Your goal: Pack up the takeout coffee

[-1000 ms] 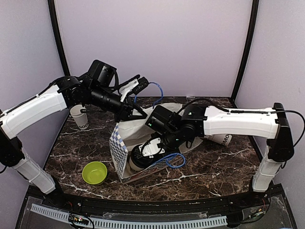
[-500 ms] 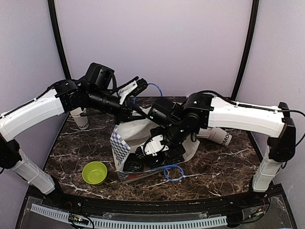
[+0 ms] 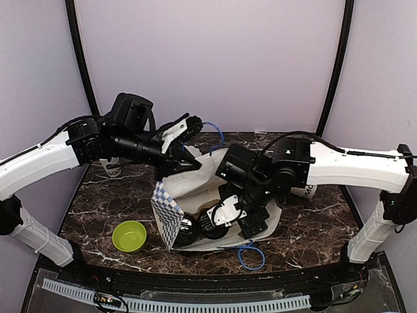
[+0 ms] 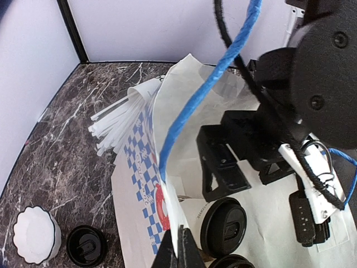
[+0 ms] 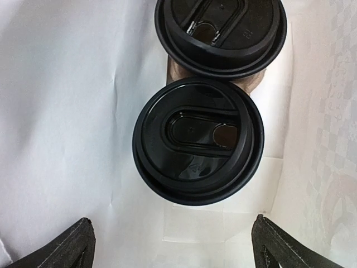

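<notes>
Our right gripper (image 5: 173,245) hangs wide open and empty right above two upright cups (image 5: 198,142); left gripper (image 4: 179,252) pinches the bag (image 4: 136,167) rim.

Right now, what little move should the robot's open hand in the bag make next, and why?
Probably lift the right gripper straight up out of the paper bag. Its jaws stand open and hold nothing. Two lidded cups already stand below it. The left gripper pinches the bag's edge to keep it open, and another lidded cup waits on the table.
</notes>
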Controlling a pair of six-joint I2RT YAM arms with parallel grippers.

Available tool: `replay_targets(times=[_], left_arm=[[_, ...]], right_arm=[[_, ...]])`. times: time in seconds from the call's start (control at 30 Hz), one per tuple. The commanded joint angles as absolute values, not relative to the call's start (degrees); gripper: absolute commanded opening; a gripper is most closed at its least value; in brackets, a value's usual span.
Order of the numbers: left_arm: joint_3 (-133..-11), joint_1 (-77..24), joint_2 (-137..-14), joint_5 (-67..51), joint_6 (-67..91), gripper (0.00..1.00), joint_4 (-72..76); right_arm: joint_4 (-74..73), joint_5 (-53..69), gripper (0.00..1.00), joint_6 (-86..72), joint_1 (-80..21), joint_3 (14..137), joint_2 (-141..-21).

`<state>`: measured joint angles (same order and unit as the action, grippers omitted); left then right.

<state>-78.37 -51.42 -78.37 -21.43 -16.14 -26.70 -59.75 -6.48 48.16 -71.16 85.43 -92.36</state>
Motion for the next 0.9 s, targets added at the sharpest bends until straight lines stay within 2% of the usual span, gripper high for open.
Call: replay_targets(times=[0.0,0.27,0.6,0.87], left_arm=[[-76.6,-56.8,-75.2,-17.3,-20.5,0.0,-22.3],[-71.6,-65.9,-73.0,-6.9,-25.2,0.0,-17.2],[-66.7,-67.5,-70.1,-7.8,-27.8,0.0,-11.6],[-67.0,-67.7,-71.8,-4.6,-30.3,0.0,-13.0]], right_arm=[[-55.2,-7.0,0.99,48.6,-72.1,83.6,-89.1],[-42.3,-12.6,0.99,50.2,-79.4,69.0,-79.2],[-37.2,-11.6,0.99,51.8,-80.7,63.7,-77.9],[-36.5,-14.9,0.99,58.5,-80.7,65.2,-74.1]])
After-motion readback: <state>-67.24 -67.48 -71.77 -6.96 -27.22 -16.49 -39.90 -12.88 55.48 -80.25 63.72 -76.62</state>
